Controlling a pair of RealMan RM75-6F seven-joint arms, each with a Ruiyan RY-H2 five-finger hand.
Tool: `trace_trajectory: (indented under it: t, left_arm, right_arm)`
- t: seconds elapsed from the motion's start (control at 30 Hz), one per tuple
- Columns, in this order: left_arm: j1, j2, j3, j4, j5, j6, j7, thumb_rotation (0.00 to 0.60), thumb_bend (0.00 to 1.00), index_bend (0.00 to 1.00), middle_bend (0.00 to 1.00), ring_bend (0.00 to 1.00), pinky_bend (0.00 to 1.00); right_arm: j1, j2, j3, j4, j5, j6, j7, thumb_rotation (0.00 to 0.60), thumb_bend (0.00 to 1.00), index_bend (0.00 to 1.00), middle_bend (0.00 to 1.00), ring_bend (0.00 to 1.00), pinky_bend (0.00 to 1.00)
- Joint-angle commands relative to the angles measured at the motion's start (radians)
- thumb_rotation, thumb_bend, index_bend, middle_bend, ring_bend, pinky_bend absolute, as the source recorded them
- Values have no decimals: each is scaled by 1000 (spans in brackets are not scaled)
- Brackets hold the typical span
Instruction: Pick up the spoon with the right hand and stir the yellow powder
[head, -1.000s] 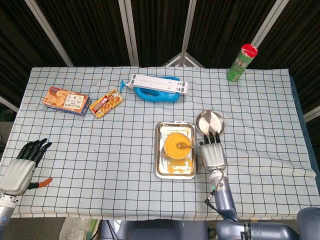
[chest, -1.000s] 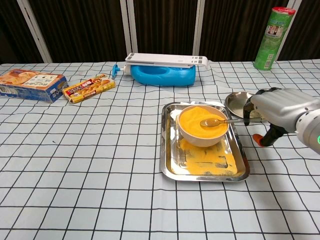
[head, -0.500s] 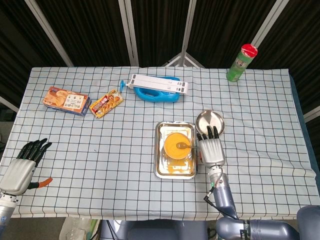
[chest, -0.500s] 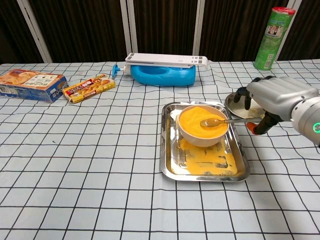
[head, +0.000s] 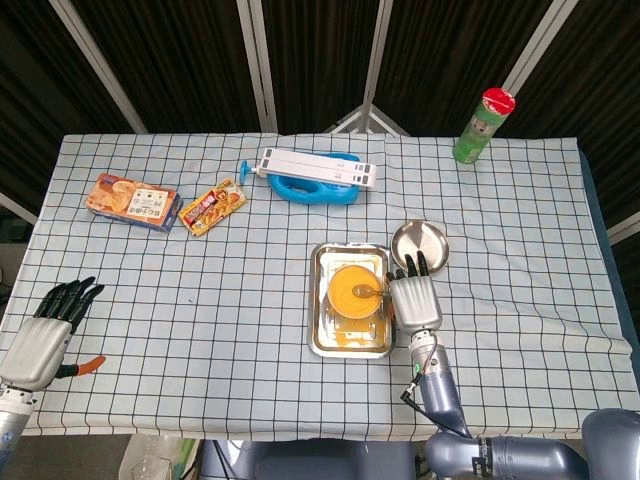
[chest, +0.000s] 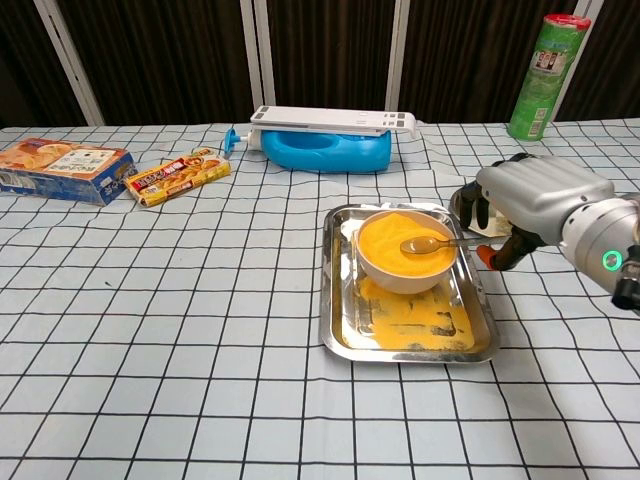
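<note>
Right hand (chest: 530, 200) is found shifted leftward over the last second, now at the right rim of the tray (chest: 400, 352), directly over the spoon (chest: 440, 243) handle end. Its fingers are seen curled downward with the thumb below; whether the handle is pinched cannot be told, as the contact is hidden. A grasp is judged imminent, with stirring not yet begun. The spoon is noted resting across the bowl (chest: 405, 275), its head lying on the yellow powder (chest: 390, 240) that fills it. Spilled powder is recorded on the tray floor. A small steel dish (head: 420, 240) behind the hand is partly obscured; its contents cannot be determined.
</note>
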Motion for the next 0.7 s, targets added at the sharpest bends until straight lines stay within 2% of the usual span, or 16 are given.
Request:
trace_trajectory:
  t: [0.03,0.7]
  left_arm:
    - [0,0,0,-1,0,-1,-1,600,0,0,0,0,0]
    - [-1,2,-1,-2,-2,-2,-4,600,0,0,0,0,0]
  right_arm:
    - [3,-3,3,5,1,-3,3,600,478,426,391,116,0]
    - [13,-20,11,37,20,-7,-1,600,478,467,411,124,0]
